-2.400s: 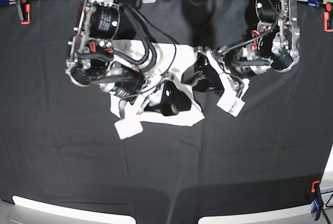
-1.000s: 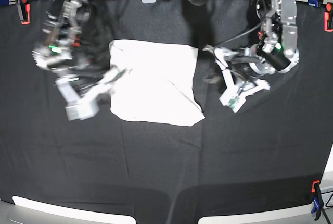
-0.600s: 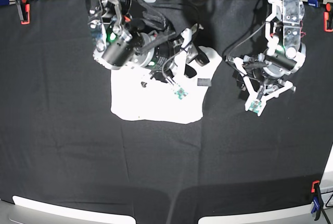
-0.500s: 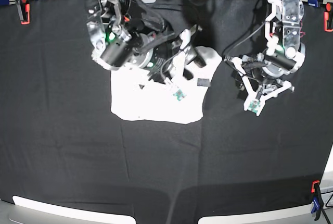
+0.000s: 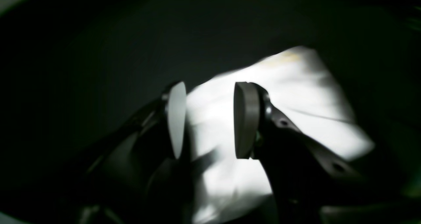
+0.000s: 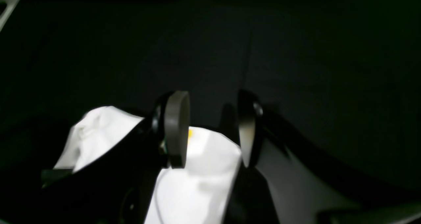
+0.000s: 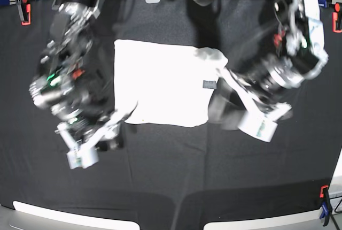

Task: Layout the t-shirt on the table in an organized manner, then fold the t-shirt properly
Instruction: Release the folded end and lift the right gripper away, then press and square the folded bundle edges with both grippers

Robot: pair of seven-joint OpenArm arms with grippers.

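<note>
Since the earlier base frame, the right gripper [image 7: 88, 147] had swung from over the far part of the t-shirt [image 7: 160, 83] to the near-left of it, and the left gripper [image 7: 256, 120] had moved from the right of the shirt toward its near-right corner; both arms were motion-blurred. The t-shirt lay folded into a roughly square white panel on the far-centre of the table [image 7: 171, 182], a small dark tag [image 7: 209, 84] near its right edge and a rumpled flap at the far-right corner. Both wrist views showed the jaws spread with nothing between them: the left gripper [image 5: 207, 120] looked down onto white cloth, the right gripper [image 6: 210, 130] stood at the shirt's edge. The panel lay between the two grippers, its slightly longer axis running left to right; judged from this, each arm was about equally near its own side edge, favouring a two-handed fold.
</note>
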